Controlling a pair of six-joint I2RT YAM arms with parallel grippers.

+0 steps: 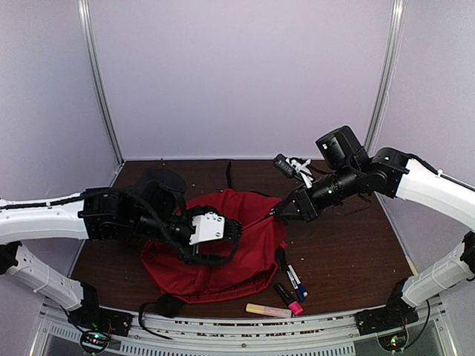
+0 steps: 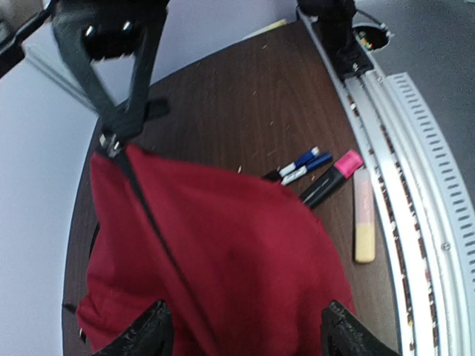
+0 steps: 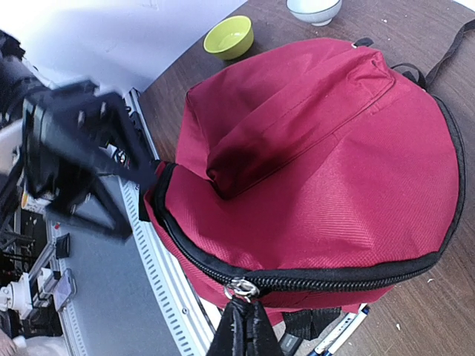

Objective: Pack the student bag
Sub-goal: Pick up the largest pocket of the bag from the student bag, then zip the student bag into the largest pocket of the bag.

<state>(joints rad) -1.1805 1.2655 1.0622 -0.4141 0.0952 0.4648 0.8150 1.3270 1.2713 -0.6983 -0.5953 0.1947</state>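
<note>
Beside the bag (image 1: 230,256), pens (image 1: 294,285) are lying unpacked. Right end effector (image 3: 239,317) is gripping the zip pull (image 3: 239,288); left end effector (image 2: 249,337) is hanging open.

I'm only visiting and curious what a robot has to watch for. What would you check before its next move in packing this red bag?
1. Right hand holding the zipper pull: ok, shut on it.
2. Left hand free: ok, fingers apart over the student bag, holding nothing.
3. Bag open for packing: not ok, the zip looks closed along the stretch in view.
4. Things to pack close by: ok, the markers and the highlighter lie on the table beside the bag.
5. Room inside the bag: cannot tell, the inside is hidden.
</note>
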